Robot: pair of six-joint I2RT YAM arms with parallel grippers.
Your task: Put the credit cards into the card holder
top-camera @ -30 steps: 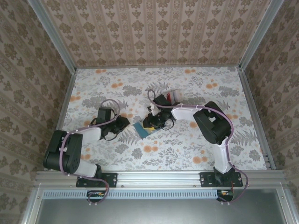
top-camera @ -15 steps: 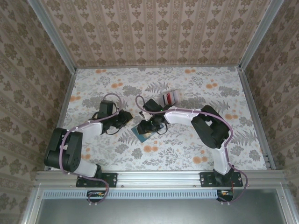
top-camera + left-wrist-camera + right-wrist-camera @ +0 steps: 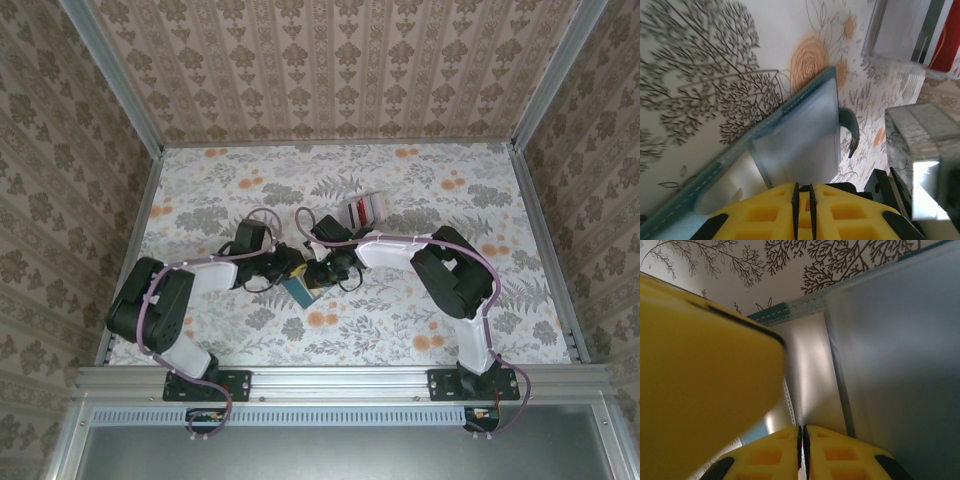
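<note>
- My left gripper point(image 3: 802, 190) was closed down to a thin slit just above the card holder point(image 3: 800, 135). The holder lay opened on the table point(image 3: 700, 40) between my two arms. If that pinch slipped, I judged the flap would fold back over the pocket.
- My right gripper point(image 3: 802, 435) had its jaws pressed together right at a pale strip point(image 3: 810, 375) inside the holder. I could not tell whether the strip was a card or the lining, nor whether I had hold of it.
- My two sets of fingers were very close over the same small thing. A push from the right could have struck my left finger and knocked the holder aside.
- If the strip was a card and met the pocket's lip askew, it might have buckled or ridden over the pocket rather than into it.
- The tray point(image 3: 900, 30) with a red card point(image 3: 946, 42) stood near, so a careless swing could have tipped it.
</note>
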